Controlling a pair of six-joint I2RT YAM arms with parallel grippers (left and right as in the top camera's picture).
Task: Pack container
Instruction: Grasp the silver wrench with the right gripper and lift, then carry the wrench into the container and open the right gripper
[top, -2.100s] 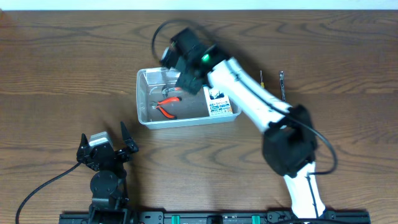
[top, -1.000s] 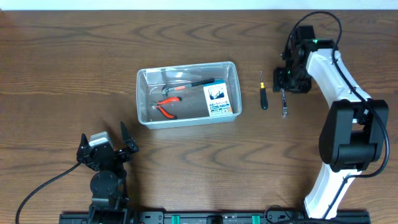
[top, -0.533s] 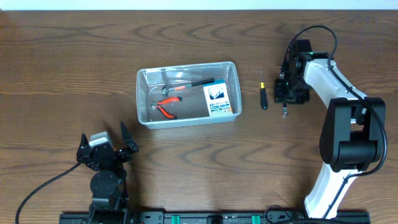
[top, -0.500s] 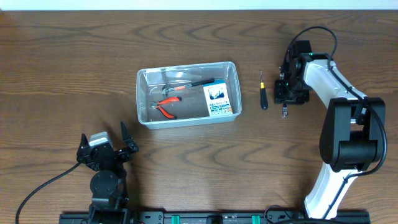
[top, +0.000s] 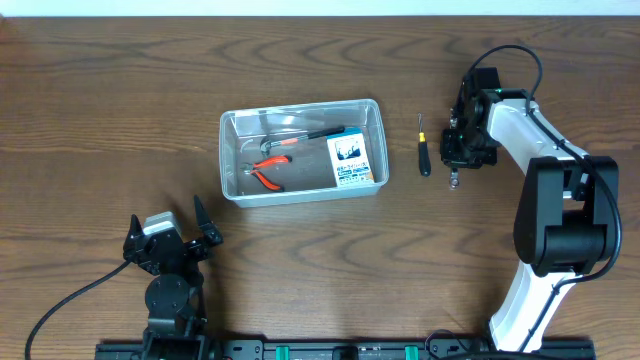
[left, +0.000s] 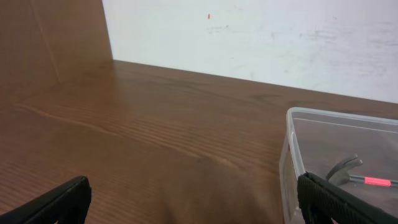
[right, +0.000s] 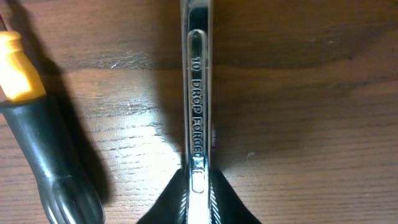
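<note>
The container is a clear rectangular tub left of centre; its corner shows in the left wrist view. Inside lie red-handled pliers, a hammer-like tool and a blue-and-white box. To its right my right gripper is shut on a chrome wrench lying on the table; the black fingers pinch its shaft from both sides. A black-handled screwdriver lies just left of it, its handle close beside the wrench. My left gripper rests open near the front left, holding nothing.
The right arm arcs from its base at the front right up to the wrench. The left arm's base stands at the front edge. A white wall rises behind the table's far edge.
My right gripper has lowered over the wrench and closed on its shaft. The wrench's lower end has shifted slightly left. The left arm has not moved.
</note>
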